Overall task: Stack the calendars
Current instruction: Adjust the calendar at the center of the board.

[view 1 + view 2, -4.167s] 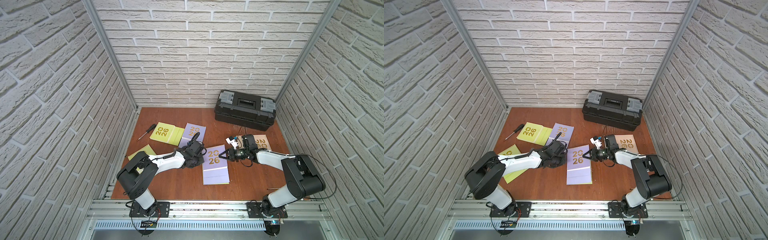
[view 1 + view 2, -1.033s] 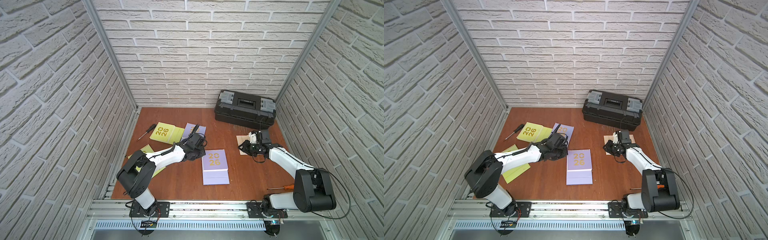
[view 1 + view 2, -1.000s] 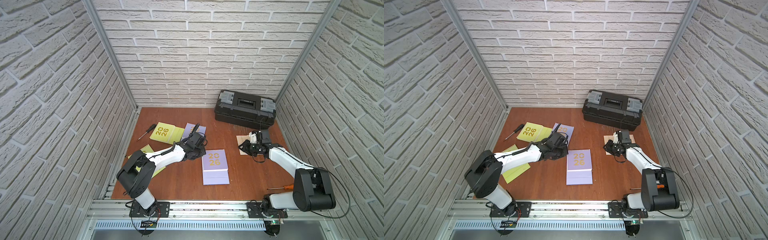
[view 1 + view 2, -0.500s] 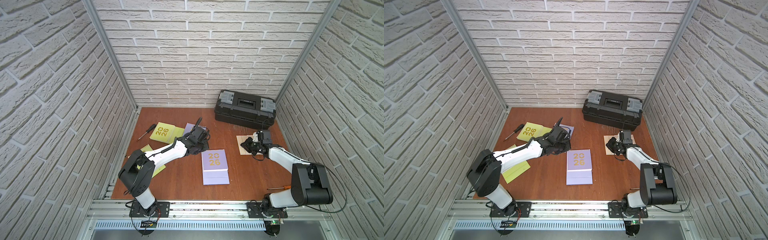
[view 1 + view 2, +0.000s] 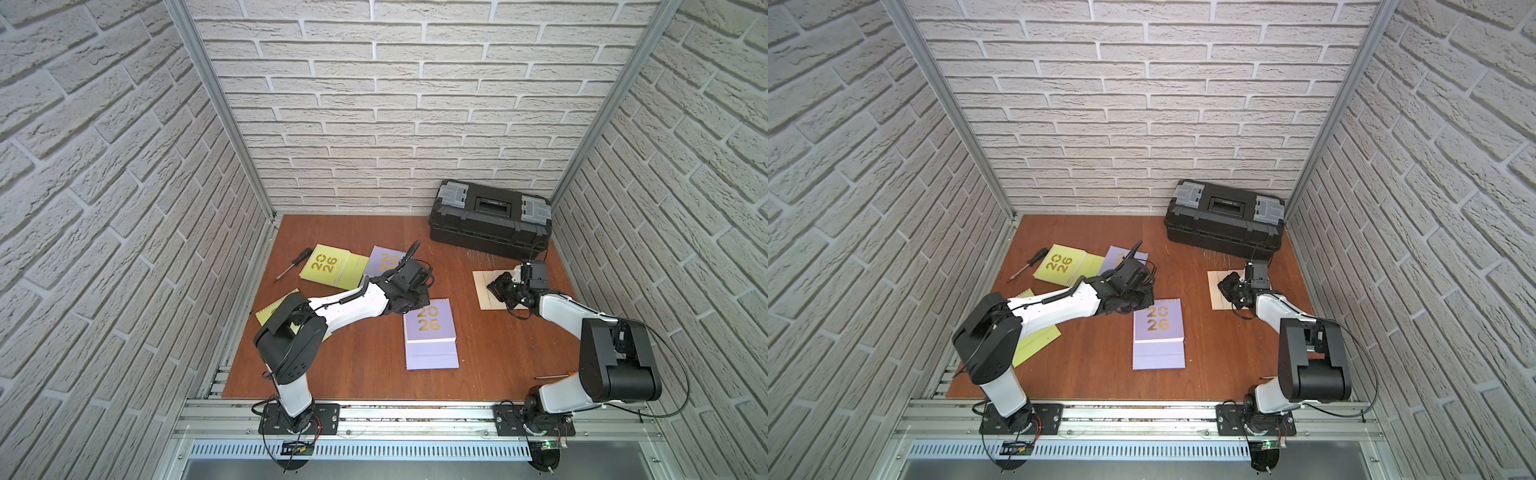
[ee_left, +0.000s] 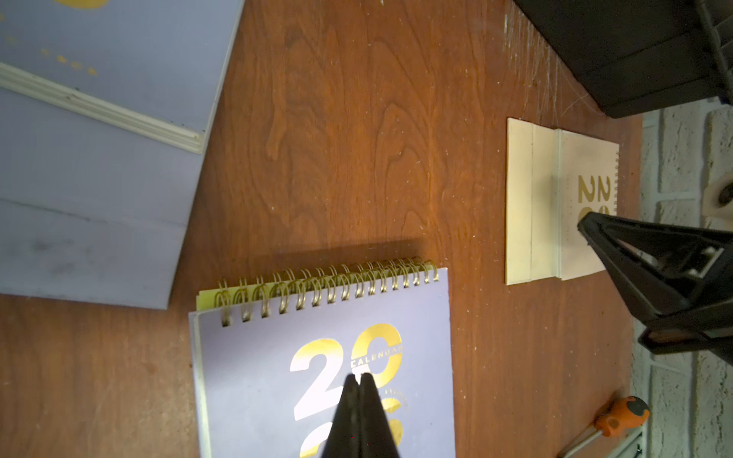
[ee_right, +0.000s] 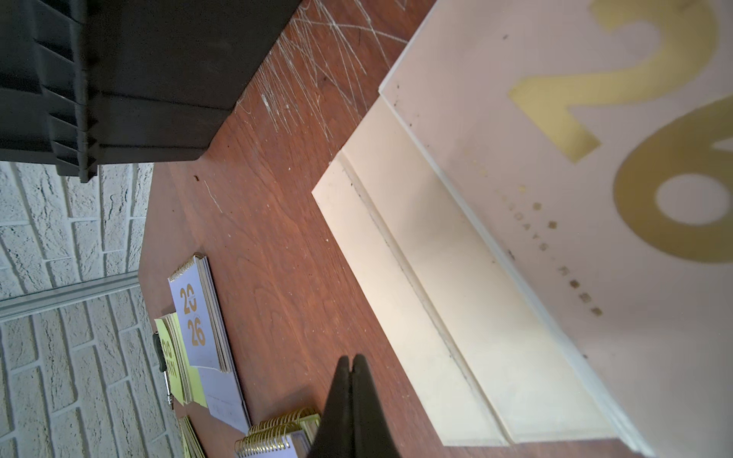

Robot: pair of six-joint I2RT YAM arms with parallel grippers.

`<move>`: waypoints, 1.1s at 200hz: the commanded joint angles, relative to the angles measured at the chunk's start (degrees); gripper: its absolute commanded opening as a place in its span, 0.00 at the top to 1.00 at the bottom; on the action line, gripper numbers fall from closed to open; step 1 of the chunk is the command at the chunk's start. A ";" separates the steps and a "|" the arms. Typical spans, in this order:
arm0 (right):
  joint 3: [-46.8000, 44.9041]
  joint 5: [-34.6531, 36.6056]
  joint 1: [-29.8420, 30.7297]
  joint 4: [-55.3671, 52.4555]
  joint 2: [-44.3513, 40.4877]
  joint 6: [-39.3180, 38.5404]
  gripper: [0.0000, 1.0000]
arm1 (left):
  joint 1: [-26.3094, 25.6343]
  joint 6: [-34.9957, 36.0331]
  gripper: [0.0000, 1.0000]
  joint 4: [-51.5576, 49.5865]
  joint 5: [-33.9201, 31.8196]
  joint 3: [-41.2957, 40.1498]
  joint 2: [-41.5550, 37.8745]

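Gathering step. Left claw point(image 6: 359, 382) over lavender calendar point(image 6: 258, 376), right claw point(image 7: 351, 365) at beige calendar point(image 7: 555, 178); both pinched together, empty. Next: spread, grip an edge.

White brick-patterned walls point(image 5: 415, 104) close in three sides of a reddish-brown wooden desk point(image 5: 353, 374), meeting at grey metal posts point(image 5: 221, 108) above its back corners. An aluminium rail point(image 5: 415, 417) runs along the front edge, and pale scratches point(image 5: 480, 252) mark the wood near the back right corner.
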 commanded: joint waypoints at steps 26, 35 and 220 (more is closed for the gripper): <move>-0.31 1.61 -0.93 7.06 2.05 4.25 0.97 | -1.16 -0.85 1.00 2.27 0.09 2.43 2.66; -0.57 2.05 -0.94 9.05 2.55 6.19 0.97 | -1.28 -0.84 1.00 2.34 0.21 2.62 2.90; 4.31 7.17 1.86 32.65 19.40 25.15 0.97 | -1.08 -1.01 1.00 2.61 -0.09 0.19 0.90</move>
